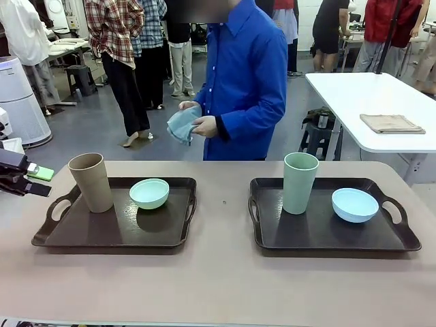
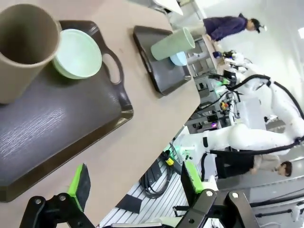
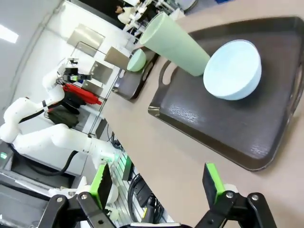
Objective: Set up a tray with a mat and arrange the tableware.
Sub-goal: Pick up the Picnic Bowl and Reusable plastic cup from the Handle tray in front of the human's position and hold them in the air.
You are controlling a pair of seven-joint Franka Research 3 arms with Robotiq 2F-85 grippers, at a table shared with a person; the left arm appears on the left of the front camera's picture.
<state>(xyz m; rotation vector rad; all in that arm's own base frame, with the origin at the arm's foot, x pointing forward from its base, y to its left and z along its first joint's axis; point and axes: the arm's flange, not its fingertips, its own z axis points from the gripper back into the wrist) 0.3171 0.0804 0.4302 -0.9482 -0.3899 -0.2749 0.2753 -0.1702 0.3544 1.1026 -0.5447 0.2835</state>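
tableware placed against the left tray (image 1: 82,235): tan cup (image 1: 90,182) and mint bowl (image 1: 149,193) on it; sage cup (image 1: 300,182) and blue bowl (image 1: 355,204) on the right tray (image 1: 320,235) beside it. no mat laid yet, it seems; person's hands (image 1: 204,126) beyond it grasp a cloth (image 1: 182,124), perhaps the mat. left gripper (image 2: 134,178) and right gripper (image 3: 156,180) gape empty.

My front camera faces the person (image 1: 248,82) across the left tray (image 1: 102,230) and the right tray (image 1: 320,237). My wrist cameras sit low at the table's near edge, and each sees both trays.
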